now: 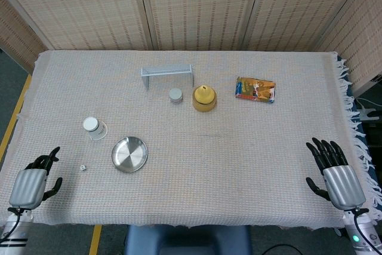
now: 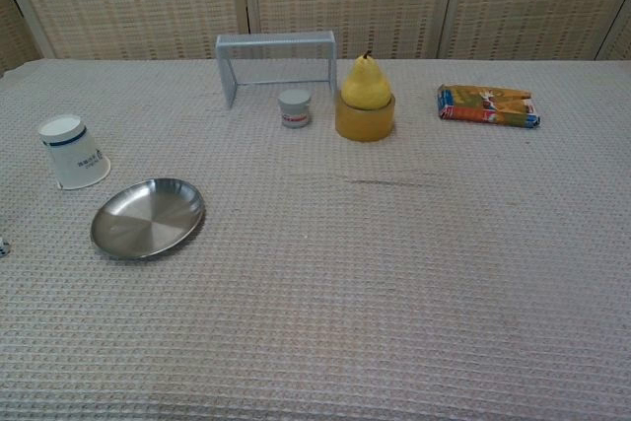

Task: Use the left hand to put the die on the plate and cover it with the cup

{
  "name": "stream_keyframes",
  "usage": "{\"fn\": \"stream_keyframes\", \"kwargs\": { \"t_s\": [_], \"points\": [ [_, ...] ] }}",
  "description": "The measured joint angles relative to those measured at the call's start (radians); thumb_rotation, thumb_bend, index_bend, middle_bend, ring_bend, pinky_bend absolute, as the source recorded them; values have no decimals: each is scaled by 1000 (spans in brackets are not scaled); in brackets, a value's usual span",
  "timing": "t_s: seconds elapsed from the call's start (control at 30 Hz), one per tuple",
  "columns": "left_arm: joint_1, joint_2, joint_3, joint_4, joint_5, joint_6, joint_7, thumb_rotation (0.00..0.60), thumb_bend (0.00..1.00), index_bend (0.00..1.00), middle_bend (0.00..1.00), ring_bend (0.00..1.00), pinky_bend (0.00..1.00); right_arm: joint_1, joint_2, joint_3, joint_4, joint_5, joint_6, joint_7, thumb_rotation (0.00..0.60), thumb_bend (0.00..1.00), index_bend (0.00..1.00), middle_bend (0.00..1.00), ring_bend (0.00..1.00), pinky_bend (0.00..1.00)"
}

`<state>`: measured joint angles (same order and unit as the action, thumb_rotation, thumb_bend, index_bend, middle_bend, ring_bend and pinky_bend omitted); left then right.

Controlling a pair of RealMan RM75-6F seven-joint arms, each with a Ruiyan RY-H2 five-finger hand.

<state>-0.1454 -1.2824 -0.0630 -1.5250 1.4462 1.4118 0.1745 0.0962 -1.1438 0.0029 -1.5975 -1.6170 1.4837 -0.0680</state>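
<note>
- Your left hand (image 1: 33,184) shows only in the head view, at the table's near-left corner, about 8 o'clock from the table's middle; its fingers look curled in with nothing between them, though at this size I cannot be sure how tightly.
- Your right hand (image 1: 335,172) sits at the near-right edge, about 4 o'clock, fingers spread apart and holding nothing. The chest view shows neither hand.
- The die (image 1: 83,167) is a tiny white speck on the cloth, just off the plate's 9 o'clock side and apart from your left hand. Its faces are too small to read. In the chest view only a sliver of it shows, cut off at the left border.
- The plate (image 1: 129,154) is bare metal, lying flat at about 8 o'clock from the table's middle.
- The cup (image 1: 92,127) stands upside down on the cloth, at about 10 o'clock from the plate and close to it, not touching.
- Toward 12 o'clock a small wire rack (image 1: 168,75) stands on the table. Just in front of it sits a small lidded jar (image 1: 175,95), and beside that, to its 3 o'clock, a pear (image 2: 366,83) on a roll of yellow tape (image 2: 364,118).
- A snack packet (image 1: 255,89) lies flat at about 1 o'clock, well apart from everything else.
- The cloth between your left hand and the die is open.
</note>
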Motion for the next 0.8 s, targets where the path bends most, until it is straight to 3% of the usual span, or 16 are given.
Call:
{"fn": "stream_keyframes", "kwargs": {
  "t_s": [0.27, 0.5, 0.8],
  "points": [
    [-66, -64, -29, 77, -56, -104, 48, 600, 383, 401, 996, 831, 960, -2, 0, 6, 6, 1, 12, 10, 600, 189, 0, 0, 0, 0],
    [-108, -112, -39, 110, -134, -192, 81, 600, 358, 430, 1000, 858, 982, -1, -8, 13, 14, 12, 9, 4, 600, 189, 0, 0, 0, 0],
    [-134, -153, -34, 128, -165, -230, 115, 600, 338, 406, 1000, 864, 993, 6, -14, 18, 19, 33, -14, -7, 600, 189, 0, 0, 0, 0]
  ]
}}
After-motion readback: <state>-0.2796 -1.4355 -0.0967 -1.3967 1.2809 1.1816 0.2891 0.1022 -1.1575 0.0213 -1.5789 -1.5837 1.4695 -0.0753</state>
